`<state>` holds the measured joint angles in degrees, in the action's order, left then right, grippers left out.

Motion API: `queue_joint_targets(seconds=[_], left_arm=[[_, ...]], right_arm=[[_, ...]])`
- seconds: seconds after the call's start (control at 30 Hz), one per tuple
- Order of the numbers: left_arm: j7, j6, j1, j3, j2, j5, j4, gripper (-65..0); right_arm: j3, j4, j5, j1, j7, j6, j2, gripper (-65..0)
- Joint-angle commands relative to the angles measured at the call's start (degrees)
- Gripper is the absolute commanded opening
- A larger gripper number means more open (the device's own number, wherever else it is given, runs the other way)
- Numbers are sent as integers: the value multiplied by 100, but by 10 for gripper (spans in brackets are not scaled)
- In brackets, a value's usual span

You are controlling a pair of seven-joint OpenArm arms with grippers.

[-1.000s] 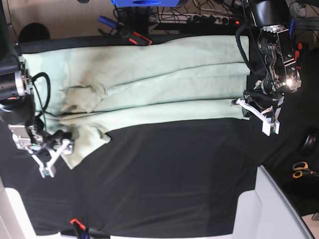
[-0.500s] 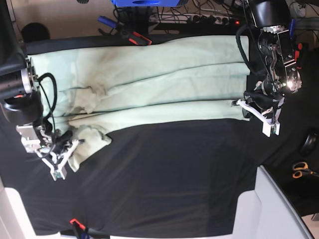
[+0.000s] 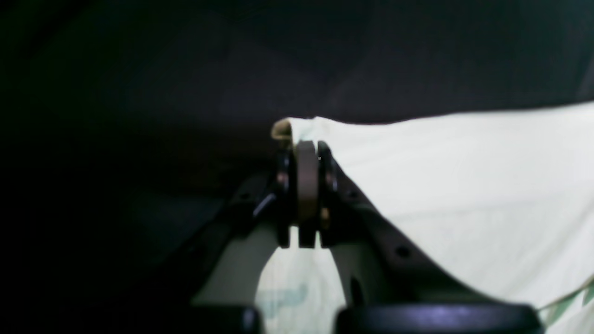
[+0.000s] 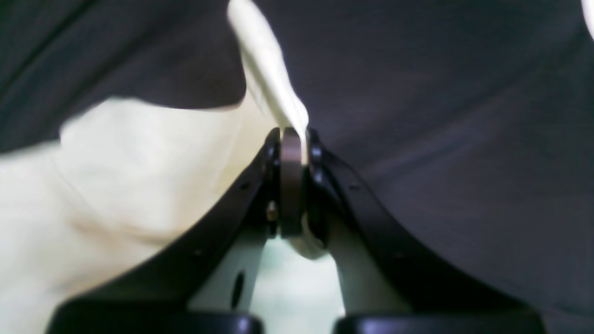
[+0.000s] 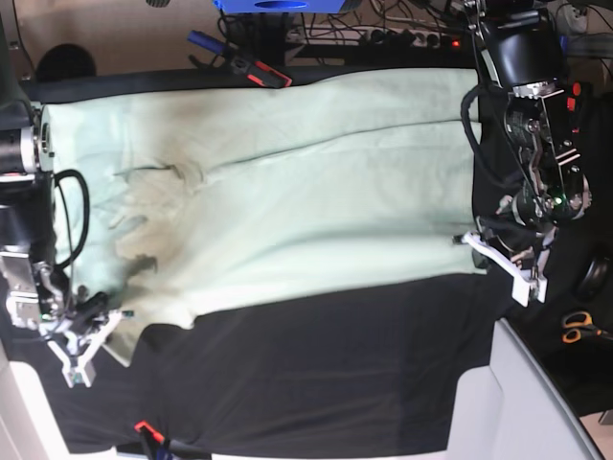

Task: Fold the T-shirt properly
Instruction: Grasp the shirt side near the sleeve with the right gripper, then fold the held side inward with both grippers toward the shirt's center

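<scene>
The pale mint-green T-shirt lies spread across the black-covered table, with wrinkles at its left end. At the right end, my left gripper is shut on the shirt's near corner. The left wrist view shows its jaws pressed together on a folded edge of the T-shirt. My right gripper is shut on the near left corner. In the right wrist view a strip of the T-shirt rises out of the closed jaws.
The black table covering is bare in front of the shirt. Scissors lie off the table's right edge, beside a white surface. Clamps and cables sit along the back edge. A small orange clamp is at the front edge.
My right gripper has shut on the shirt's near left corner. My left gripper has moved toward the front edge, pulling the shirt's near edge with it and opening out the folded layers.
</scene>
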<state>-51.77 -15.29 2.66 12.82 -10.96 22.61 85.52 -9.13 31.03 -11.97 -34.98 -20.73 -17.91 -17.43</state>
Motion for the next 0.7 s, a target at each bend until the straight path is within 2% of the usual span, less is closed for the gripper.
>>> queue_joint_targets(seconds=[0.0,0.07,0.43,0.57,0.67], left_arm=[[56,-14,126,24,-78,29,112,-650],[47,-14,196,24,-86,29,112,-650],[47,-14,161,15,-174,29,121,-650],[38,-14,-6,24,-245,29,183,-650],[38,-14,-173,15,-262,29,420,-650]], right_arm=[[82,242,-30,-163,47,2,-46,-650],[108,629,-30,-84,-155,2,-169,-650],[152,2326,-47,681,-1281,11,-318,-650],[838,3073,-30,1103,-1703,11,-292,-650],[987,3618,-30,1331,-2098,11,-292,-650]])
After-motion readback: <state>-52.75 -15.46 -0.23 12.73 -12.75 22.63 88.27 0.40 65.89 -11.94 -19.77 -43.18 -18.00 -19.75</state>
